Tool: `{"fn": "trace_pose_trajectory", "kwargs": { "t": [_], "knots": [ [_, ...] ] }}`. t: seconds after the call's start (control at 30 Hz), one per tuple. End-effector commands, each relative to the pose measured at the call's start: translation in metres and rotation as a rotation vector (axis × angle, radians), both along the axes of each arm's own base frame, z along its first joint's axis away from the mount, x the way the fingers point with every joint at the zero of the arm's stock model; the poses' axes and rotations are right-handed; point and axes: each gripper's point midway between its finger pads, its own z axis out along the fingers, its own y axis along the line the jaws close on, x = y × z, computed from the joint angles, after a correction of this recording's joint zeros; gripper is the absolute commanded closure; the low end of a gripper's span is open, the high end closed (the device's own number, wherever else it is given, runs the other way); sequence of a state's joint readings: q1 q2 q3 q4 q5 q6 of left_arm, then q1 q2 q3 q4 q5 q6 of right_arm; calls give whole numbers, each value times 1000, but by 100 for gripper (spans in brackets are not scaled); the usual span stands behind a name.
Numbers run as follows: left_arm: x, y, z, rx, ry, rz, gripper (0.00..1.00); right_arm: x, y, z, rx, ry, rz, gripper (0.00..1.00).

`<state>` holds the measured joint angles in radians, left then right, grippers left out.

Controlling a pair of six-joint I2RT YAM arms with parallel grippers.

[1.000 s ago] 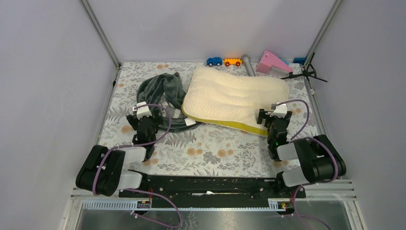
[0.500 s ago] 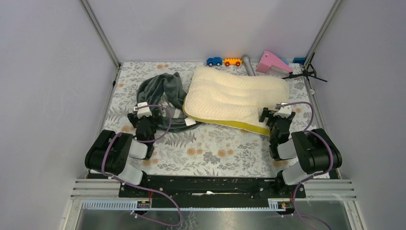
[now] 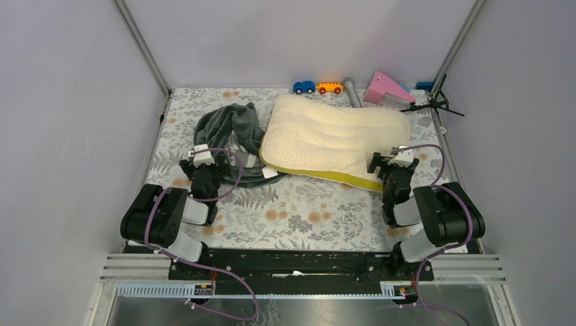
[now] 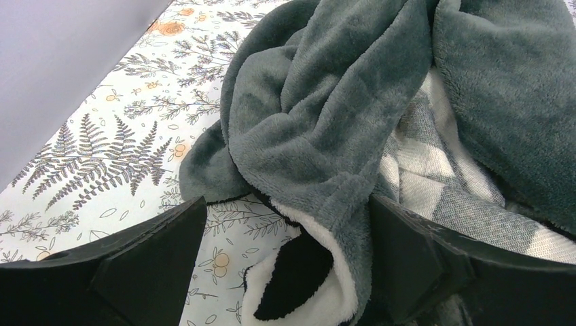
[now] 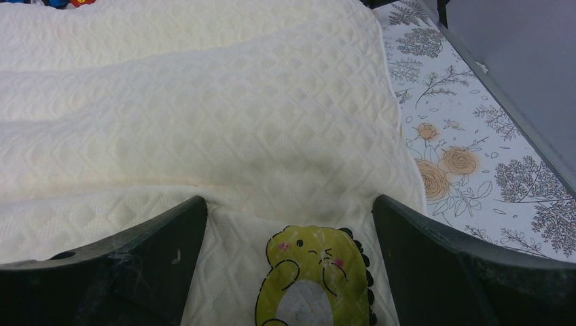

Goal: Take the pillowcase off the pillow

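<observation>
**A:** From above, where did we find the pillowcase [image 3: 229,136]?

**B:** Heaped on the table [image 3: 299,214], far left, right against the bare pillow [image 3: 336,136]. Nothing covered the pillow, so we judged the job not yet done.

**A:** And the left wrist view?

**B:** The left gripper [image 4: 285,204] had its jaws spread wide and empty. Grey plush and a striped patch lay just beyond them, the cloth resting free.

**A:** The right wrist view?

**B:** The right gripper [image 5: 289,200] also gaped and held nothing. It sat low at the pillow's near right corner, by a yellow cartoon patch [image 5: 312,278]. We thought that a good spot for pinning the pillow.
</observation>
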<state>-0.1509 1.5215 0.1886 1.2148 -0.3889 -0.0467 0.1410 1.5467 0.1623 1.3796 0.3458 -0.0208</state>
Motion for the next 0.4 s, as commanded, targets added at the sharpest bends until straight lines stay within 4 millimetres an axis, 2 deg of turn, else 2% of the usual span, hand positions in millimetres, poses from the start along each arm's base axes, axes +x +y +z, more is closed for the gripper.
{"fn": "trace_pose_trajectory", "kwargs": {
  "t": [0.0, 0.37],
  "knots": [
    [10, -4, 21, -28, -84, -16, 1, 3, -11, 1, -5, -1, -48, 1],
    [11, -4, 21, -29, -80, -21, 1, 3, -11, 1, -5, -2, -47, 1]
  ]
}}
